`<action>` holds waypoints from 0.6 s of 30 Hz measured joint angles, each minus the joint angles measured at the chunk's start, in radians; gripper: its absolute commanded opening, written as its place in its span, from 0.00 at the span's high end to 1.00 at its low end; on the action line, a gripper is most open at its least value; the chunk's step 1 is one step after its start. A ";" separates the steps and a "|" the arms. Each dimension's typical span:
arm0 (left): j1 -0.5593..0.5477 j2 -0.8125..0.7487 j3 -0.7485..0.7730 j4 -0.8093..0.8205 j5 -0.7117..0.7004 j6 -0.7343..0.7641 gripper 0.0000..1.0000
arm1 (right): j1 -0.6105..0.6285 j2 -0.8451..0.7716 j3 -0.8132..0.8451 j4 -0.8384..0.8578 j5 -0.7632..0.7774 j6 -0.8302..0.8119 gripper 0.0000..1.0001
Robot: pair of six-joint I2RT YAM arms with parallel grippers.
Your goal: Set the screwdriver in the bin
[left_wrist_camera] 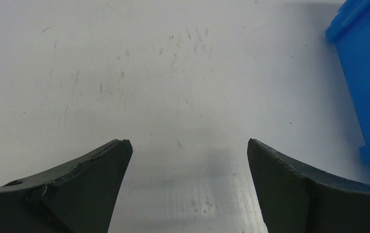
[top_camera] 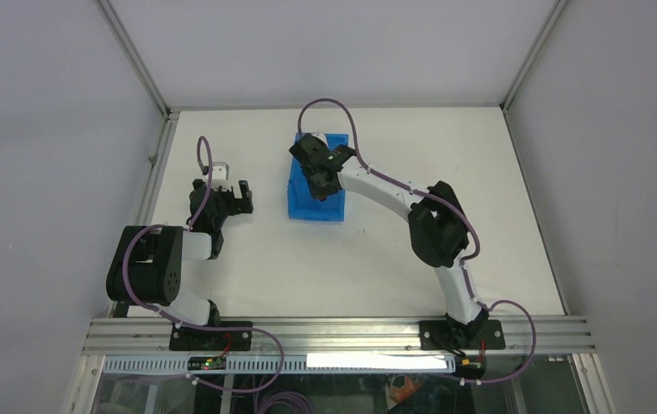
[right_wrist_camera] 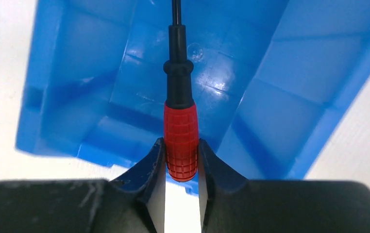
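The right pincer [right_wrist_camera: 180, 151] pinches the screwdriver [right_wrist_camera: 179, 128] by its red handle. The black shaft points out over the open inside of the blue bin [right_wrist_camera: 280, 102], and whether its tip touches the bin floor cannot be told. The left pincer [left_wrist_camera: 189, 145] is spread wide above the white table [left_wrist_camera: 125, 73], with the bin's outer wall near its right finger.

Legible markings: none, with no text, label, brand, number or sign readable on the bright blue rectangular plastic bin [right_wrist_camera: 309, 73], the small red-handled screwdriver [right_wrist_camera: 179, 141] or the white worktop [left_wrist_camera: 125, 73].
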 measured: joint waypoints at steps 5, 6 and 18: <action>0.000 0.000 0.000 0.000 0.000 0.000 0.01 | 0.000 0.060 -0.002 0.025 0.016 0.020 0.78; 0.000 0.000 0.000 0.000 0.000 0.000 0.01 | 0.000 0.072 -0.002 0.027 0.021 0.026 0.76; 0.000 0.000 0.000 0.000 0.000 0.000 0.01 | -0.015 0.114 0.035 0.024 0.052 0.056 0.54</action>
